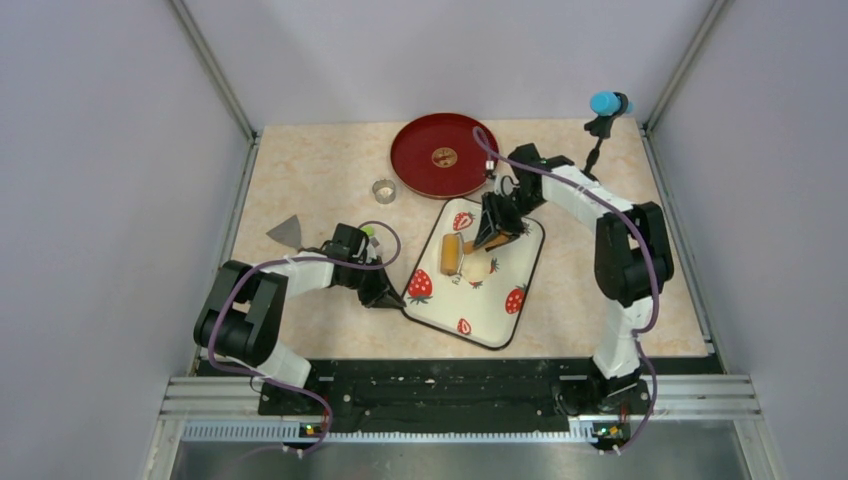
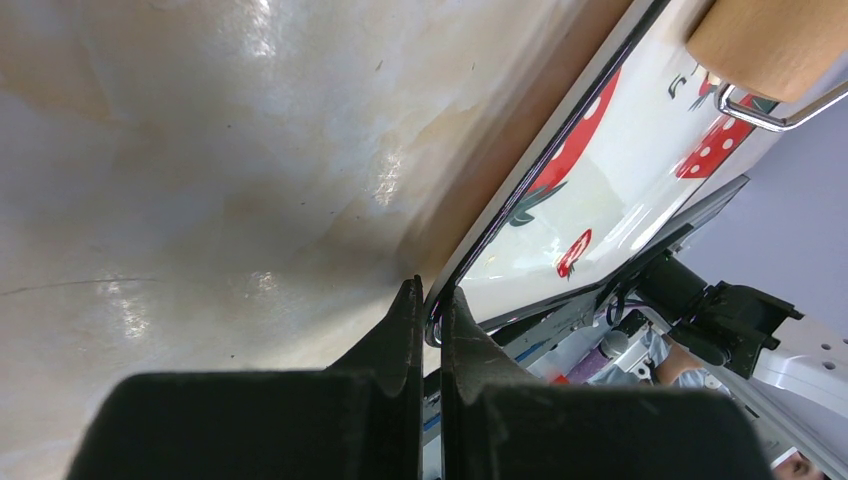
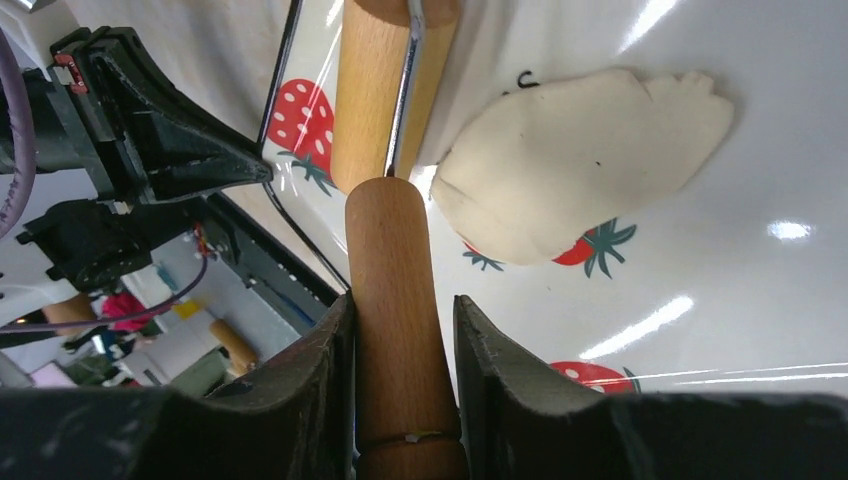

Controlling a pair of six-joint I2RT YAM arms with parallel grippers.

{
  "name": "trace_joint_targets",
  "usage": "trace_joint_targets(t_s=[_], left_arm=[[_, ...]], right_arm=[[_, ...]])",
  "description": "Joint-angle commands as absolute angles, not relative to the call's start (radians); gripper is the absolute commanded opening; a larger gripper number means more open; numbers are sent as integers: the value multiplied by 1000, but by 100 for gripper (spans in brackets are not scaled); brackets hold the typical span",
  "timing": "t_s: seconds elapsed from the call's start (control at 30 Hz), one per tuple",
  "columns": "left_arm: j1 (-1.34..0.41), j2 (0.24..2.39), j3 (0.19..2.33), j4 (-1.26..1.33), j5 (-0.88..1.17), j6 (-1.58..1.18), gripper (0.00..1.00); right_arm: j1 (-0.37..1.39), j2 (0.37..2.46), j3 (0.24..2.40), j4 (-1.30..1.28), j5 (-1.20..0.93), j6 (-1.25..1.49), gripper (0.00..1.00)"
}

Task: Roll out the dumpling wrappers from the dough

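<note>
Two arms are counted at the near edge, the left arm (image 1: pixel 300 268) and the right arm (image 1: pixel 580 195), and with them two pincers, the left pincer (image 2: pixel 428 300) and the right pincer (image 3: pixel 400 310). One desk (image 1: pixel 310 170) is seen. On to the wares: one strawberry tray (image 1: pixel 490 312) is tallied, and four printed strawberries (image 1: pixel 420 285) can be made out on it from above. One piece of dough (image 3: pixel 570 160) is counted, and one wooden roller (image 3: pixel 390 250). One red round plate (image 1: pixel 420 150) is noted, one small metal ring (image 1: pixel 384 189), one grey triangular scraper (image 1: pixel 286 231), and one blue-capped stand (image 1: pixel 606 103).
</note>
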State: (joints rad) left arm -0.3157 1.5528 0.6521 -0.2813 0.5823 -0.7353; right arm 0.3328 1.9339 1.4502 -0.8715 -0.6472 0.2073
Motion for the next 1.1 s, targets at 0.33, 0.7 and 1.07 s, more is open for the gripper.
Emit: trace_joint_targets(t_s=[0.33, 0.7, 1.07], left_arm=[[-319, 1565, 643, -309, 456, -773, 0], [-319, 1575, 652, -317, 462, -761, 0], [-319, 1573, 650, -315, 462, -761, 0]], right_arm=[[550, 1945, 1755, -996, -335, 232, 0], [395, 1766, 1719, -1092, -313, 185, 0], [371, 1760, 1565, -1100, -361, 146, 0]])
